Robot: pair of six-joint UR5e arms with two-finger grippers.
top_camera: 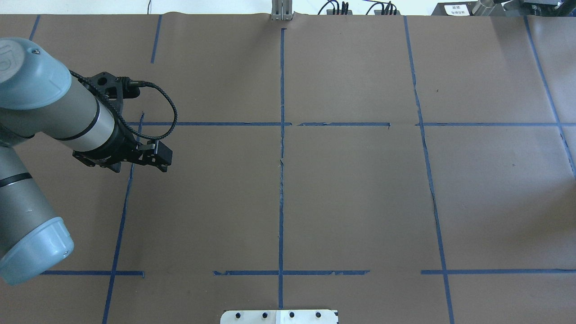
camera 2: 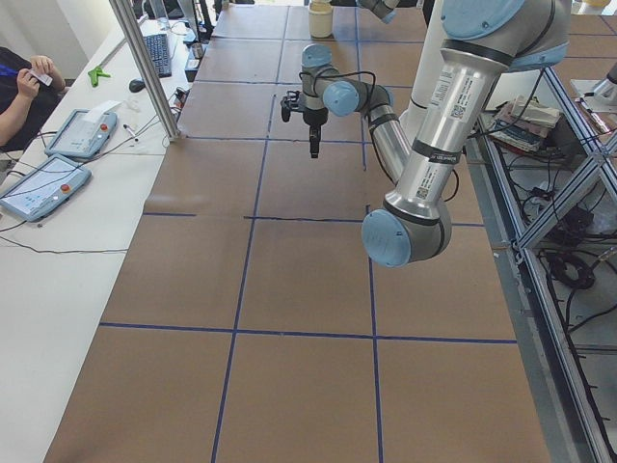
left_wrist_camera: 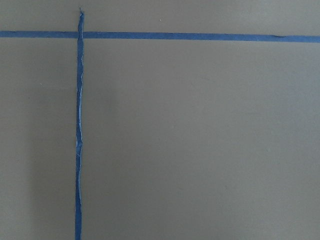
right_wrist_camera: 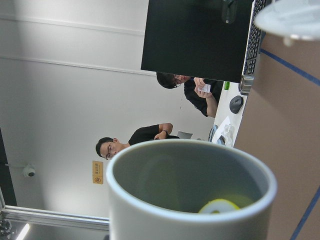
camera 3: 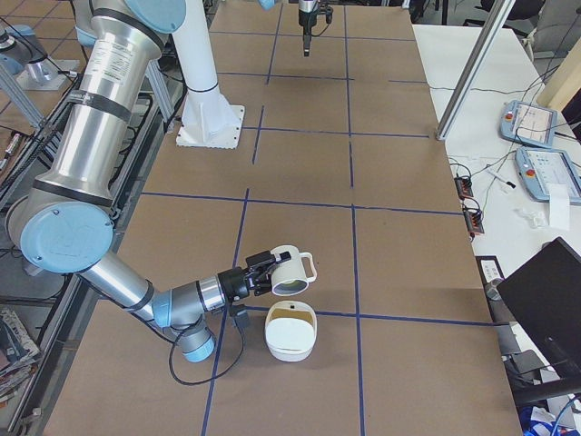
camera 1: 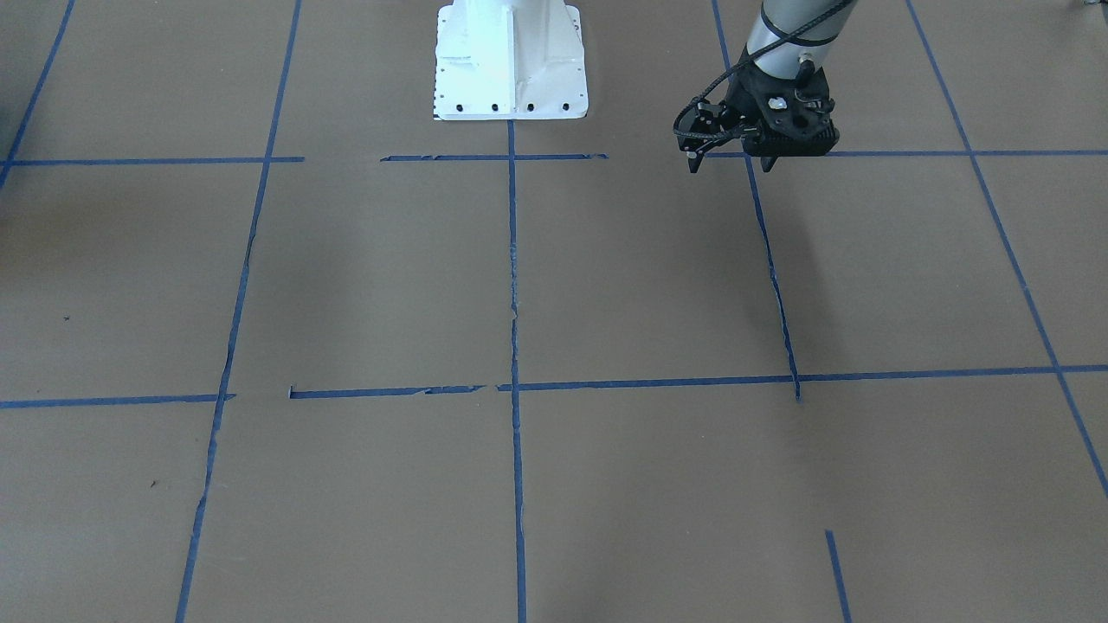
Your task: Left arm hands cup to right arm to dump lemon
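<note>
My right gripper (camera 3: 257, 272) is shut on the cup (camera 3: 292, 269), a white mug with a loop handle. It holds the cup tipped on its side just above a white bowl (camera 3: 290, 334). In the right wrist view the cup's grey inside (right_wrist_camera: 190, 180) shows in the lower middle of the frame, and the yellow lemon (right_wrist_camera: 220, 205) lies by its lower rim. My left gripper (camera 1: 731, 163) hangs open and empty above the table near the robot base. It also shows in the overhead view (top_camera: 150, 157).
The table is brown paper with a grid of blue tape (top_camera: 281, 135). The white robot base (camera 1: 511, 61) stands at the table's edge. Operators sit beyond the table (right_wrist_camera: 150, 137), with teach pendants (camera 3: 536, 145) and a monitor alongside.
</note>
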